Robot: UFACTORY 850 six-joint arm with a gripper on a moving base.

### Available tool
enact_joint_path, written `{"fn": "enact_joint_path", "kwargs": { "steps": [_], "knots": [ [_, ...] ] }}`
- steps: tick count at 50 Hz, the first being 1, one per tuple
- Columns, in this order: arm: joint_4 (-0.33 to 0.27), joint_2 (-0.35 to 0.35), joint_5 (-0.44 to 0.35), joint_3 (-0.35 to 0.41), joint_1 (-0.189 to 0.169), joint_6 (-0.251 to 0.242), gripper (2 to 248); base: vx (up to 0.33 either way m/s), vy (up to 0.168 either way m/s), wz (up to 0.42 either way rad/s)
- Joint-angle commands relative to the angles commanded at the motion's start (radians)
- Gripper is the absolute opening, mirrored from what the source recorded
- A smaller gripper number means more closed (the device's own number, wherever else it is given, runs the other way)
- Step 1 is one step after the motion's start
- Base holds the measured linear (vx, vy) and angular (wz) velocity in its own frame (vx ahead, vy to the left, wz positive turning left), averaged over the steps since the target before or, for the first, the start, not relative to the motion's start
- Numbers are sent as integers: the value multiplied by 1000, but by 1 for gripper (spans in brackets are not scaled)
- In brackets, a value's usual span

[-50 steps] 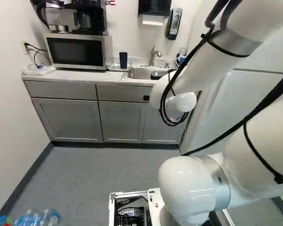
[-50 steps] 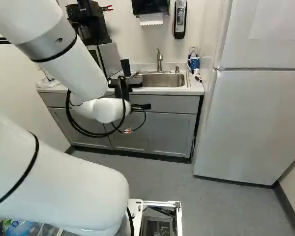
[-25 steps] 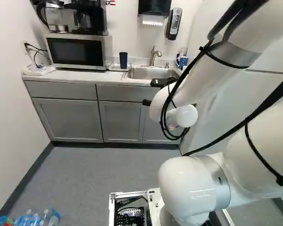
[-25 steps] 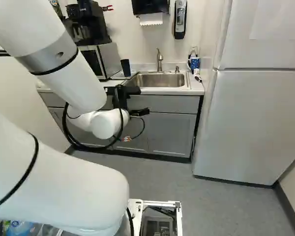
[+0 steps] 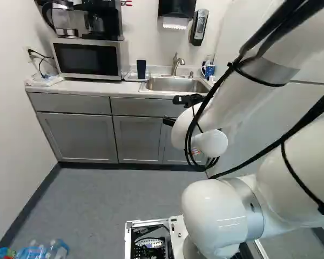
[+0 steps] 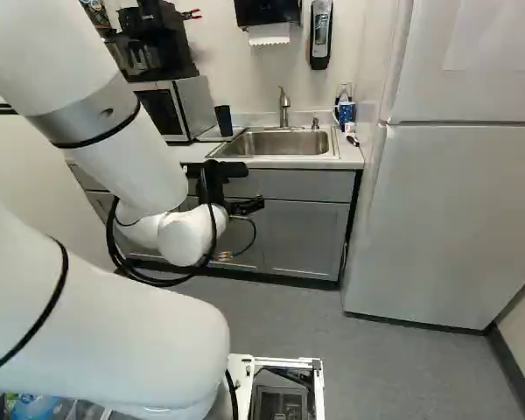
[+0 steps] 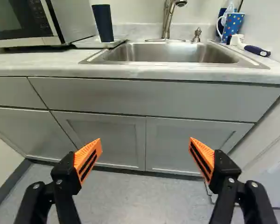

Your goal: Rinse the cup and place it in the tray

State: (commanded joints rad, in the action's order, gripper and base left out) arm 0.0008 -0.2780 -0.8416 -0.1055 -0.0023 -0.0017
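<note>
My gripper (image 6: 247,206) is in front of the cabinet fronts, below counter height. In the wrist view the gripper (image 7: 145,140) stands wide open, orange pads apart and nothing between them. A dark, tapered cup (image 7: 103,23) stands upright on the small white tray (image 7: 94,44) beside the microwave, ahead of the gripper and higher up; the left base view shows the same cup (image 5: 141,68). The steel sink (image 7: 168,53) lies next to the tray, with its faucet (image 7: 168,18) behind the basin.
The microwave (image 5: 87,58) carries coffee makers. Behind the sink's far corner stand a dotted blue mug (image 7: 232,25) and a brush (image 7: 256,50). A tall white fridge (image 6: 455,219) is right of the counter. Bottles (image 5: 43,251) lie low at the left.
The arm has lowered the open gripper and drawn it back from the counter, uncovering more of the sink. The base, cup and tray have not moved.
</note>
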Motion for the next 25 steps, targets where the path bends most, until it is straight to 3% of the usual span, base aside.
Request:
{"fn": "enact_joint_path", "kwargs": {
  "steps": [25],
  "knots": [
    [-1,-1,-31,18,2,2,247,0,0,0]
  ]
}}
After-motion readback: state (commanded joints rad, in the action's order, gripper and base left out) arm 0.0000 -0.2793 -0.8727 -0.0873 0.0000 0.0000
